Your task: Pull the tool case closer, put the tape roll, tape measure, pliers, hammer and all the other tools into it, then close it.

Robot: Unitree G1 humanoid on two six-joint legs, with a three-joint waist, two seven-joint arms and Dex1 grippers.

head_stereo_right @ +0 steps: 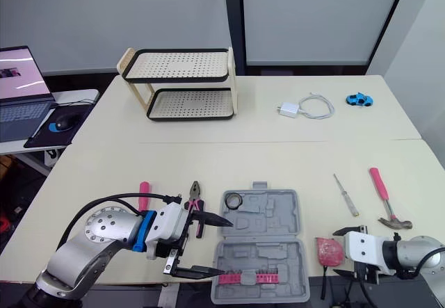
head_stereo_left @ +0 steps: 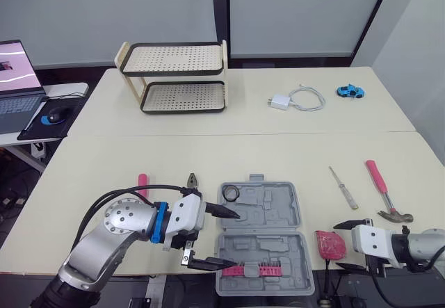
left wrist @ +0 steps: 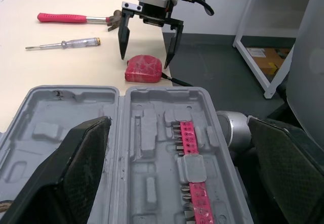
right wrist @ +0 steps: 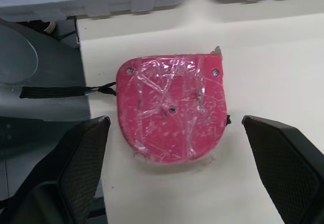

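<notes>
Grey tool case (head_stereo_left: 271, 242) lies open, hinge running left-right; left gripper (head_stereo_left: 237, 240) and right gripper (head_stereo_left: 338, 247) both gape empty.

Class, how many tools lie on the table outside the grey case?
5: a pink-handled tool and pliers left of the case; tape measure, screwdriver and hammer right of it. The left arm may hide others.

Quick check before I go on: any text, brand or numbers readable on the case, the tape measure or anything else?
No readable text.
Tape measure: plain red face under clear wrap, no label.
Tool case: no marking seen.
Laptop screen: content too blurred to read.
</notes>
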